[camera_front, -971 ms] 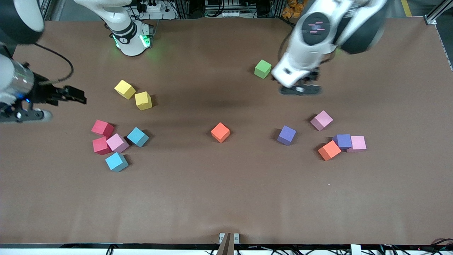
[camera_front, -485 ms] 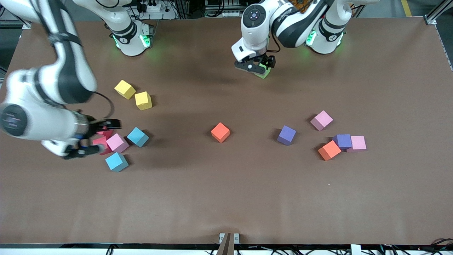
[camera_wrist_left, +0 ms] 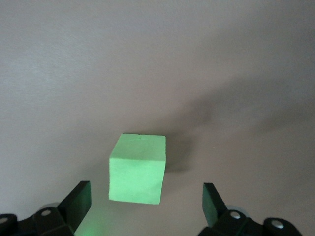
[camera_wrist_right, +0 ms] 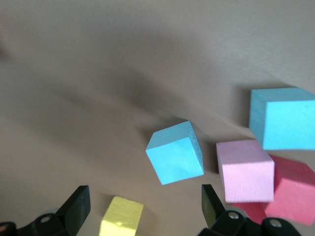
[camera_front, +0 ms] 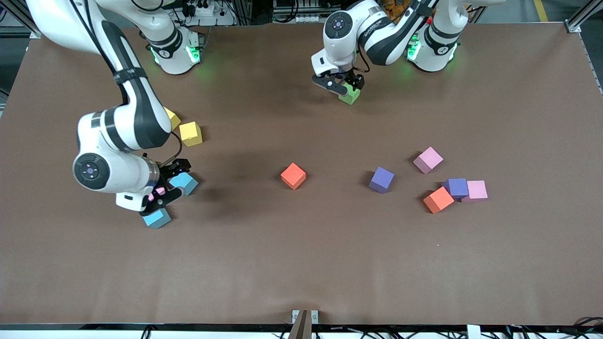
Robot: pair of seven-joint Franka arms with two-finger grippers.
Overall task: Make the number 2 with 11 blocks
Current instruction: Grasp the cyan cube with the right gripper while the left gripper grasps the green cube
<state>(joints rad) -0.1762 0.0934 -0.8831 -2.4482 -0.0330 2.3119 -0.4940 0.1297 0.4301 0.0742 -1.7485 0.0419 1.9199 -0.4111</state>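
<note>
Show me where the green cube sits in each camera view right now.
Front view: green cube under the open left gripper, near the left arm's base.
Left wrist view: green cube between the spread fingers, untouched.
Right wrist view: not in it.
Shared landmark: the left gripper itself.

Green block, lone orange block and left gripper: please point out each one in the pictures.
green block [camera_wrist_left: 137, 168]: left wrist view, on its top face.
lone orange block [camera_front: 293, 175]: front view, on its top face.
left gripper [camera_front: 342, 86]: front view, midway between its fingertips.

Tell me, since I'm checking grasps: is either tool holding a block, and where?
Nothing held. Left tool open over green block; right tool open over cyan block.
</note>
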